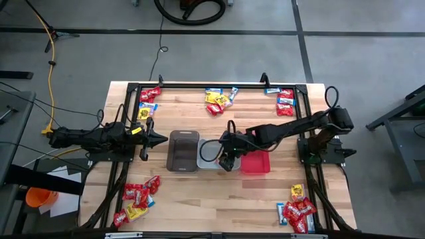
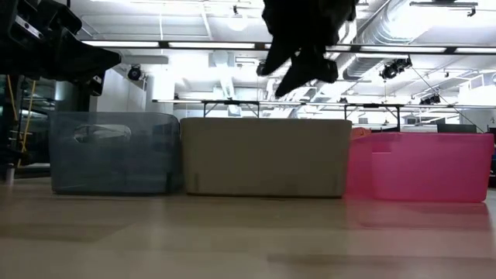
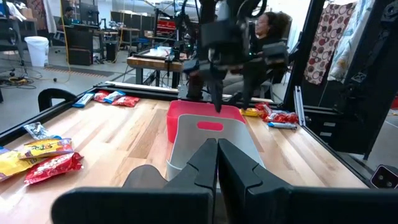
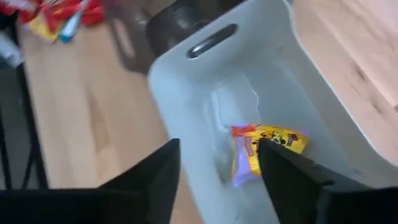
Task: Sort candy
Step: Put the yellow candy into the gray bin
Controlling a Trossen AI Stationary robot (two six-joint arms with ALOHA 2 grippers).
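The right gripper [image 1: 228, 161] is hovering over the grey bin [image 1: 207, 158], the middle one of three bins standing in a row at the table's centre, with its fingers [image 4: 292, 180] spread apart and holding nothing. Inside the grey bin, a yellow candy packet [image 4: 264, 149] is lying on the floor, seen between those fingers in the right wrist view. The brown bin [image 1: 182, 150] is sitting just beside the grey bin on one side, and the pink bin [image 1: 255, 162] on the other. The left gripper [image 1: 159, 139] is waiting near the brown bin, on the side away from the grey bin, its fingers [image 3: 205, 165] pressed together. Clusters of red, yellow and blue-and-white candy [image 1: 136, 196] are lying well apart from the grey bin, near the wooden table's [image 1: 199, 199] corners and far edge.
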